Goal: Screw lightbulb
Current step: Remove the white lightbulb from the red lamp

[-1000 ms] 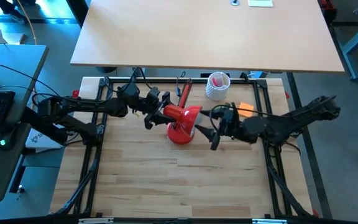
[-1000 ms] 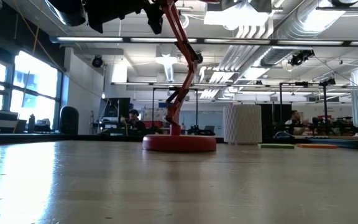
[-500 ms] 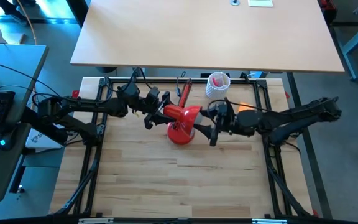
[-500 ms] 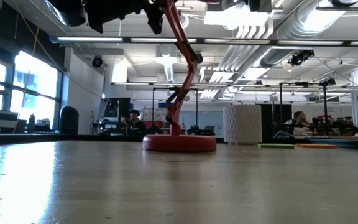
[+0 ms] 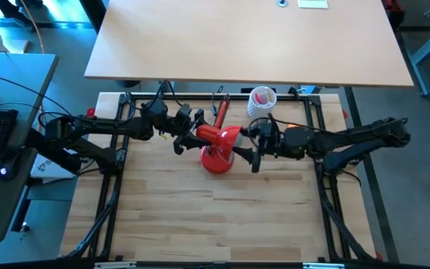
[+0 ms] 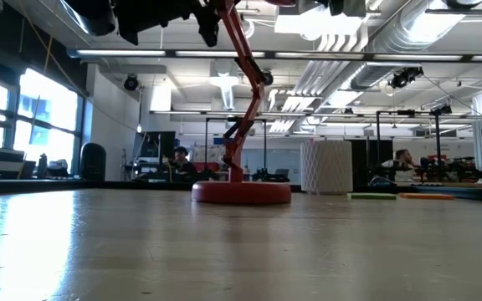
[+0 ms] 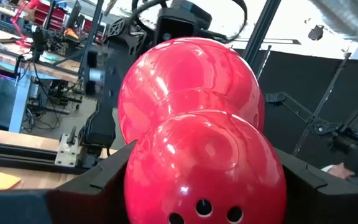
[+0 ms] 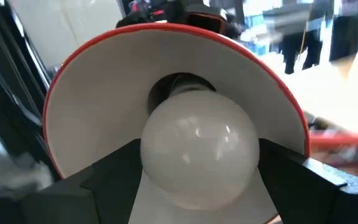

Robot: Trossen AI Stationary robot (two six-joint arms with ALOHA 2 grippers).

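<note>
A red desk lamp stands on its round base (image 5: 216, 162) at the table's middle; its jointed arm (image 6: 247, 79) rises out of the low view. Its shade (image 5: 226, 137) is tipped on its side, opening toward the table's right. My left gripper (image 5: 187, 136) is shut on the rear of the lamp's head (image 7: 197, 155). My right gripper (image 5: 246, 155) is shut on the white lightbulb (image 8: 197, 149), which sits inside the shade's white inner wall (image 8: 92, 99), in front of the dark socket (image 8: 179, 86). The bulb's screw base is hidden. My left gripper pinches the red rounded rear of the lamp's head (image 7: 166, 186) between its two fingers (image 7: 98, 183), coming level from the table's left. The head is held up, clear of the table, on the lamp's arm. My right gripper pinches the bulb's round glass (image 8: 160, 158) between its two fingers (image 8: 114, 171), coming about level from the table's right. The bulb points base-first into the shade, clear of the table; whether its base touches the socket I cannot tell.
A white perforated cup (image 5: 260, 103) stands at the far side behind the lamp, also in the low view (image 6: 326, 165). Flat orange and green pieces (image 6: 408, 196) lie to the right. Black frame rails (image 5: 114, 187) edge the table. Bare wood lies toward the near edge.
My right arm has stretched out toward the table's left, bringing its gripper with the bulb a little closer to the lamp's shade. The lamp and my left gripper have stayed where they were.
</note>
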